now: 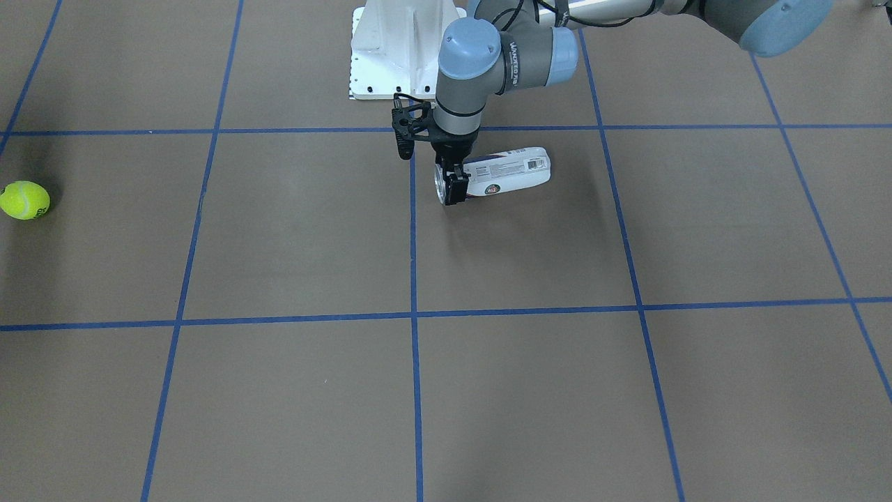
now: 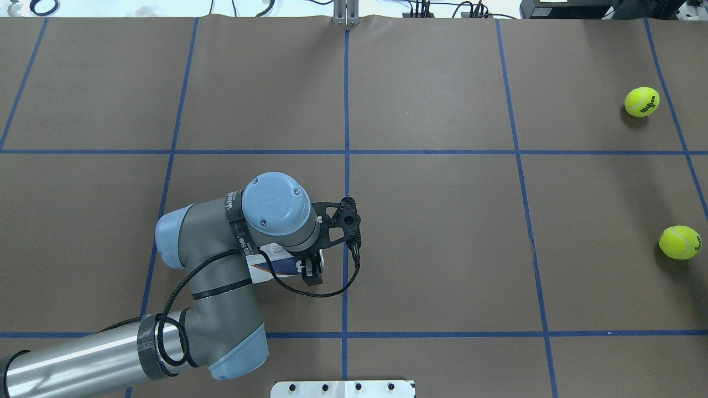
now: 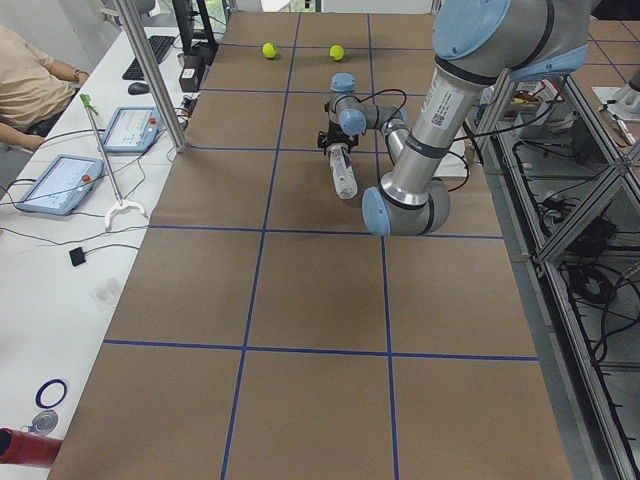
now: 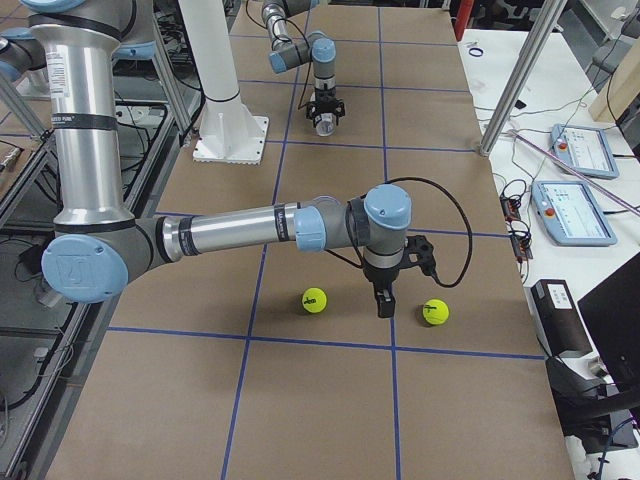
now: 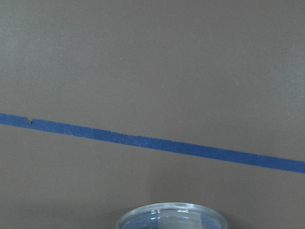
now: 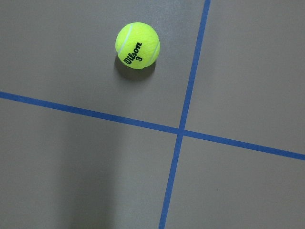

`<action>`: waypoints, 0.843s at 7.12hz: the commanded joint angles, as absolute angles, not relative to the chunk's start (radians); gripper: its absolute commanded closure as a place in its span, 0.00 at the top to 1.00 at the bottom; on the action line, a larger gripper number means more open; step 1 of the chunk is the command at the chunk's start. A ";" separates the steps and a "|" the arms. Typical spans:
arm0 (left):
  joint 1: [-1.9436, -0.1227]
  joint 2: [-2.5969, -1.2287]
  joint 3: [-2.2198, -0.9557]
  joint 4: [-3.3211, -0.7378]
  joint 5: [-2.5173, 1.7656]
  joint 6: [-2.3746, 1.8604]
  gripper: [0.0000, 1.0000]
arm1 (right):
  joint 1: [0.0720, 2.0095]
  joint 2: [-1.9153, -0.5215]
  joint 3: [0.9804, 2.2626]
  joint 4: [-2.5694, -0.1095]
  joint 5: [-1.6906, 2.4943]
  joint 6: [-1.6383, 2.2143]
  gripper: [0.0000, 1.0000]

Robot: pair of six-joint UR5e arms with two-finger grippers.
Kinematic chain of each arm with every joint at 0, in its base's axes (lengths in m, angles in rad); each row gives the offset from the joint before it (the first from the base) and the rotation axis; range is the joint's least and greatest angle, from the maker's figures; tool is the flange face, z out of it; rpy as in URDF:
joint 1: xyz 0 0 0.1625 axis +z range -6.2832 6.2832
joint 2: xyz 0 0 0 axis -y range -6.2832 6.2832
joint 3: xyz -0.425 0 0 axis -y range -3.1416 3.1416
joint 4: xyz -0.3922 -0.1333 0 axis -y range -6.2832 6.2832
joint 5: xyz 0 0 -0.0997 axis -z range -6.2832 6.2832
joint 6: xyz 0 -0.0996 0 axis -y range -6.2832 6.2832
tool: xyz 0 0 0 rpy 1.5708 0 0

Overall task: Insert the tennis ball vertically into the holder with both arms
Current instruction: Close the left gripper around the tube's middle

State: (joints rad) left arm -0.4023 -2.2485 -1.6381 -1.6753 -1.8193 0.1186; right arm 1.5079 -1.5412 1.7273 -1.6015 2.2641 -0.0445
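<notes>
The holder (image 1: pixel 512 173) lies on its side on the brown table, its open metal rim also in the left wrist view (image 5: pixel 171 215). My left gripper (image 1: pixel 451 188) points straight down and is open around the holder near its mouth; my wrist hides most of the holder from overhead (image 2: pixel 265 264). Two tennis balls (image 2: pixel 641 102) (image 2: pixel 679 242) lie far to my right. My right gripper (image 4: pixel 385 303) hangs between them, well above the table. I cannot tell whether it is open. One tennis ball (image 6: pixel 137 46) shows in the right wrist view.
The white pedestal base (image 1: pixel 397 49) stands at my edge of the table. Blue tape lines (image 2: pixel 346 166) divide the table into squares. Tablets (image 3: pixel 60 182) and a seated person (image 3: pixel 30 80) are beside the table on my far side.
</notes>
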 commanded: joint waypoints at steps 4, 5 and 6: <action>-0.397 -2.249 -1.611 -1.698 -1.818 0.109 0.80 | 1.508 -1.542 1.727 -1.601 2.264 -0.044 1.00; -0.397 -2.249 -1.611 -1.698 -1.819 0.109 0.76 | 1.508 -1.542 1.727 -1.601 2.264 -0.044 1.00; -0.399 -2.250 -1.629 -1.698 -1.822 0.109 0.72 | 1.508 -1.542 1.727 -1.601 2.264 -0.044 1.00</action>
State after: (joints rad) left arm -0.3976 -2.2488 -1.6143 -1.6981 -1.8196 0.1093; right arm 1.5079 -1.5416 1.7272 -1.6015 2.2642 -0.0445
